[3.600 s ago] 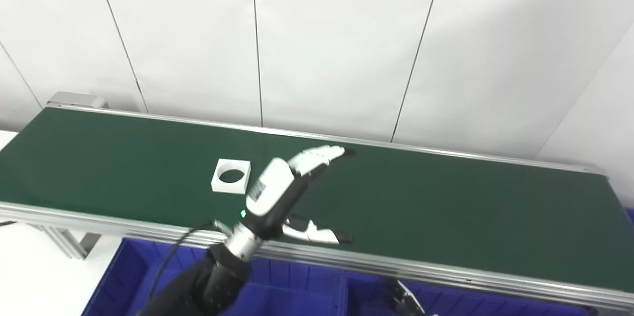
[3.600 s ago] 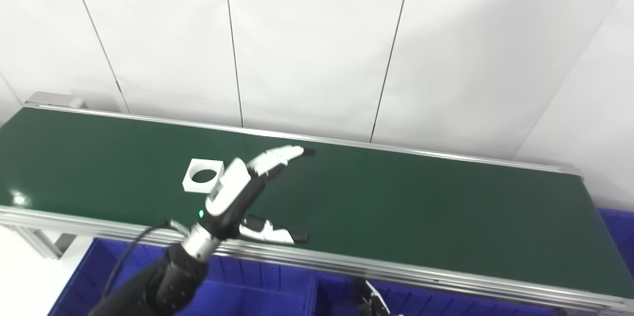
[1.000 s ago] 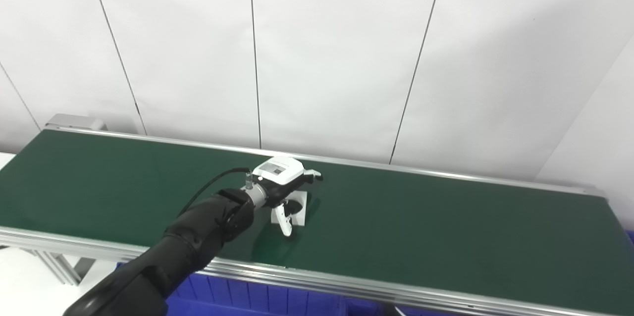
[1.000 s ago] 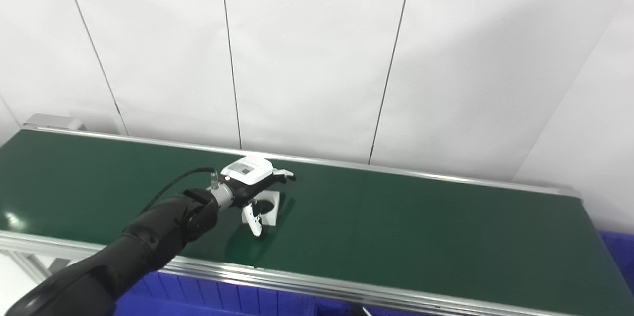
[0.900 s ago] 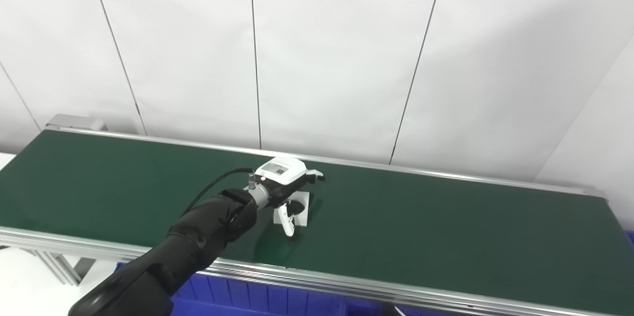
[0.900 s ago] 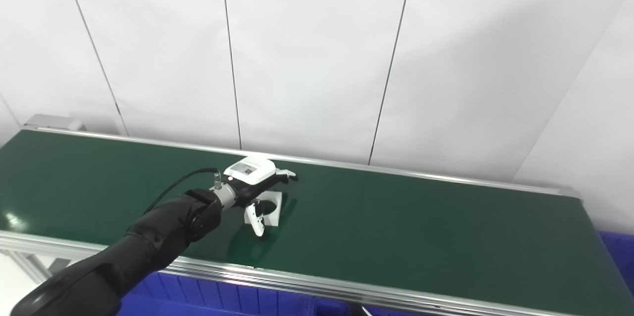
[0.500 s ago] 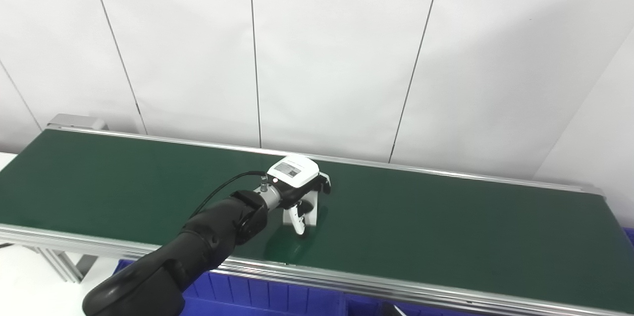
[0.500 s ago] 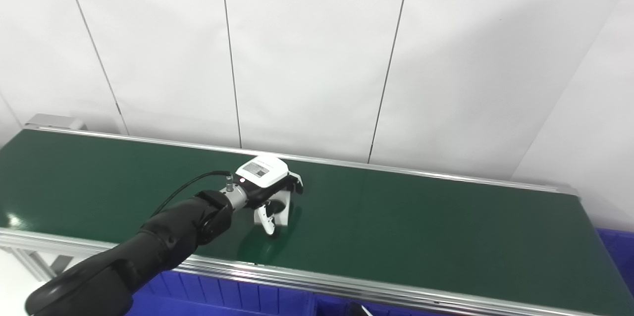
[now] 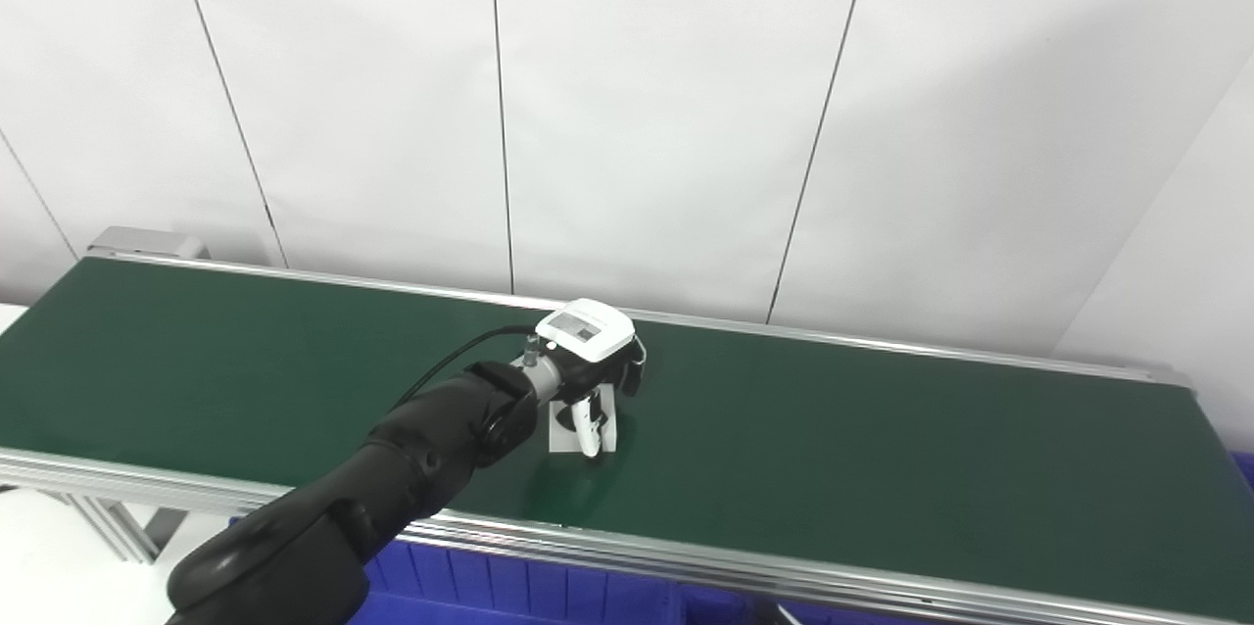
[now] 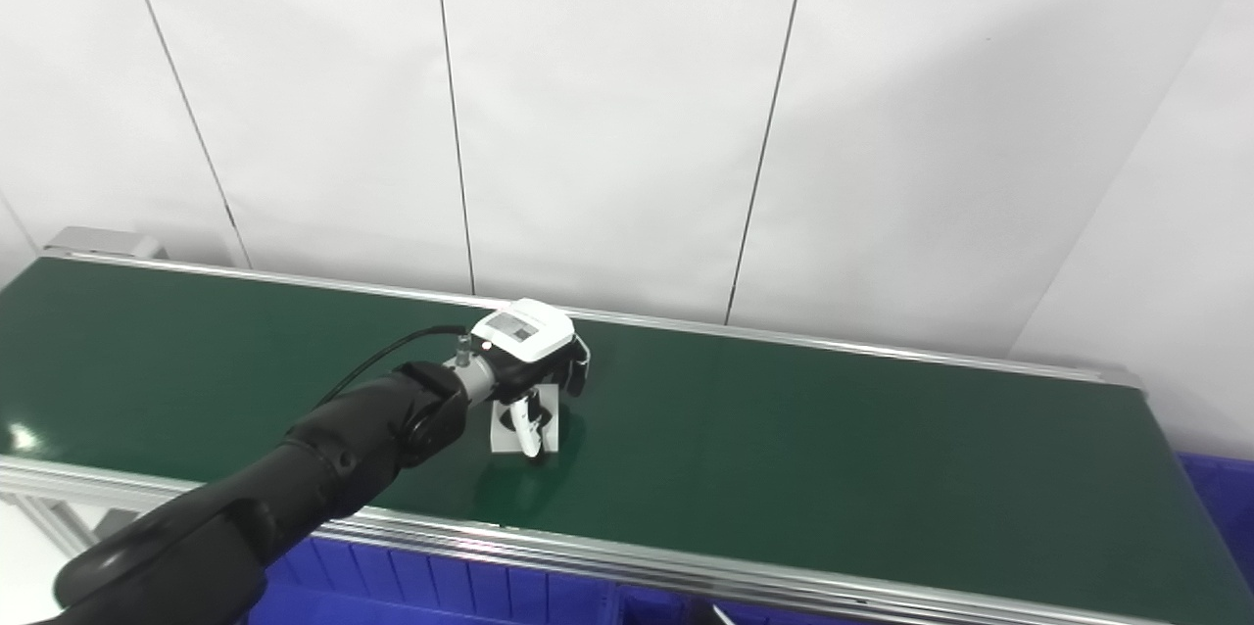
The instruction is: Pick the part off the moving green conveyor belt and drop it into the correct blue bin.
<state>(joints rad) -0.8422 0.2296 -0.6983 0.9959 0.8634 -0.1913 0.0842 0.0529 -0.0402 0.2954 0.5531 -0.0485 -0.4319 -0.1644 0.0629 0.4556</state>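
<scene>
While reaching across one green conveyor belt (image 9: 882,449), left hand (image 9: 586,362) curled down on one white square part (image 9: 561,437), fingers (image 9: 588,429) pinching it mid-belt. One blue bin (image 9: 549,591) edging below. Right hand just showing at the bottom edge.

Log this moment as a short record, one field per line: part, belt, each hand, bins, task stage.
part: white square part with round hole, tilted up on the belt, partly hidden by the hand
belt: green conveyor belt, nothing else seen on it
left hand: left hand reaches over the belt, fingers curled around the part
right hand: only just in view at the bottom edge
bins: blue bin below the belt's near rail, only a strip visible
task stage: part gripped, its lower edge seems on or close to the belt, not yet carried to a bin
</scene>
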